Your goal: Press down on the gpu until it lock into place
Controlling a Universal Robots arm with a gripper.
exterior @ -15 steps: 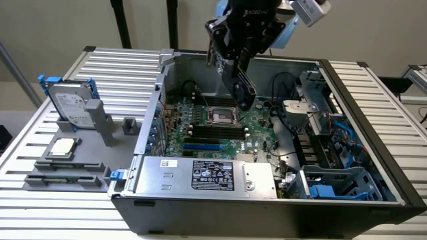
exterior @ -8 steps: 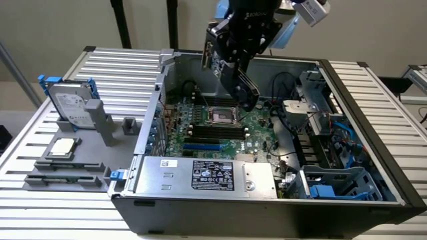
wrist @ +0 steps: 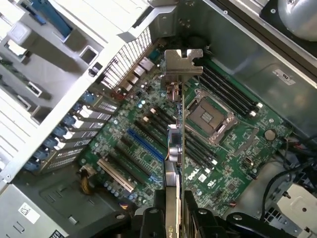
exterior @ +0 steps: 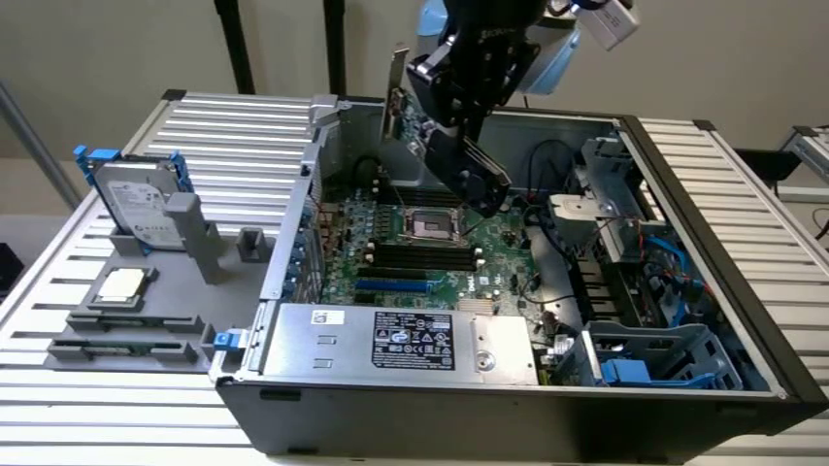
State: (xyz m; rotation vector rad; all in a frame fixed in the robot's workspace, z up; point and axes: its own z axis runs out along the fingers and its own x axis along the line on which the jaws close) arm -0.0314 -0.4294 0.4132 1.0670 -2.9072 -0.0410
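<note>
Wrist view: the gripper (wrist: pixel 173 215) is closed on the gpu (wrist: pixel 179 130), with one black finger (wrist: pixel 199 220) on each face of the card, which is seen edge-on. The card's silver end bracket (wrist: pixel 183 62) is at the end away from the fingers, towards the perforated rear wall of the case (wrist: pixel 130 58). Beneath the card lies the green motherboard (wrist: pixel 237 153). The card's edge runs over the black slots between the blue slot (wrist: pixel 145 145) and the open processor socket (wrist: pixel 205 116). This view does not establish the card's height over the slots. The exterior view does: the arm enters from above the far edge of the case and holds the card tilted. The bracket end is raised above the case rim. The black lower end is above the open case, near the processor socket. The card is not seated in any slot; its lower end does not touch the board. The exterior view also shows the setting. The case lies open on a slatted metal worktop (exterior: pixel 745 184). A silver power supply (exterior: pixel 402 340) with a label sits along the case's near edge, and blue-and-grey drive cages (exterior: pixel 654 359) occupy the near corner on the exterior view's right. On the worktop, towards its edge on the exterior view's left, a hard drive (exterior: pixel 136 209) stands upright in a grey holder. A processor chip (exterior: pixel 120 284) rests on a grey fixture nearer the front edge.
</note>
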